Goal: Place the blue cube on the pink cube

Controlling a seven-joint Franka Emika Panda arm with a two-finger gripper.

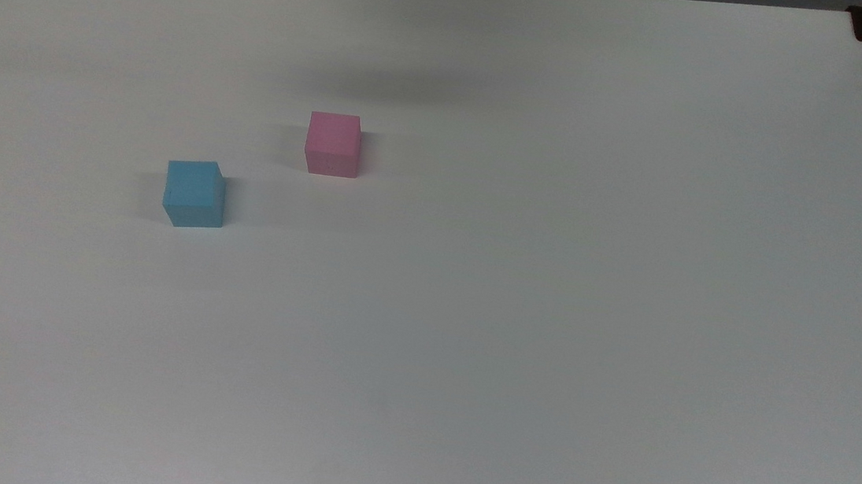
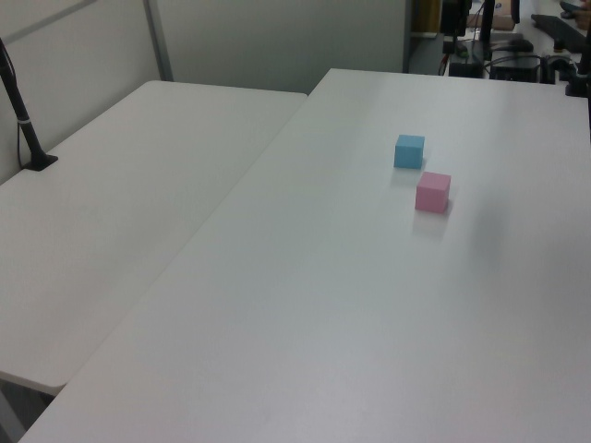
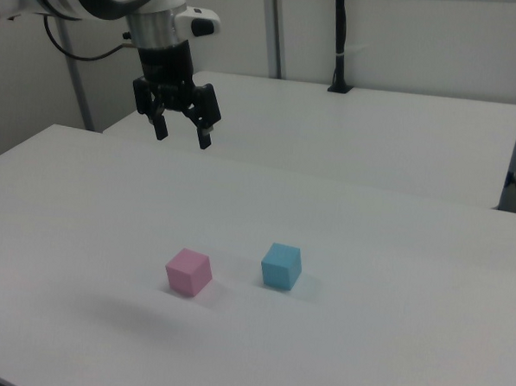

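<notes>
- Two cubes rest on the white table (image 1: 553,285) in the top view: the blue cube (image 1: 194,194) sits flat toward the top view's left, and the pink cube (image 1: 334,144) stands apart from it, up and to the top view's right. Neither has a long axis; the blue one is turned slightly, so a vertical edge faces the camera, while the pink one shows a face nearly square-on. Nothing lies on either.
- Left view: the blue cube (image 2: 409,151) lies farther from the camera, the pink cube (image 2: 432,192) nearer and just to the left view's right, a small gap between them. Both sit flat on the table (image 2: 305,305); a second table (image 2: 111,185) adjoins on the left view's left.
- Right view: the gripper (image 3: 180,137) hangs high above the table (image 3: 393,252), fingers spread wide and pointing down, holding nothing. It is well apart from the pink cube (image 3: 188,271) and the blue cube (image 3: 281,266), which sit side by side, pink on the right view's left.
</notes>
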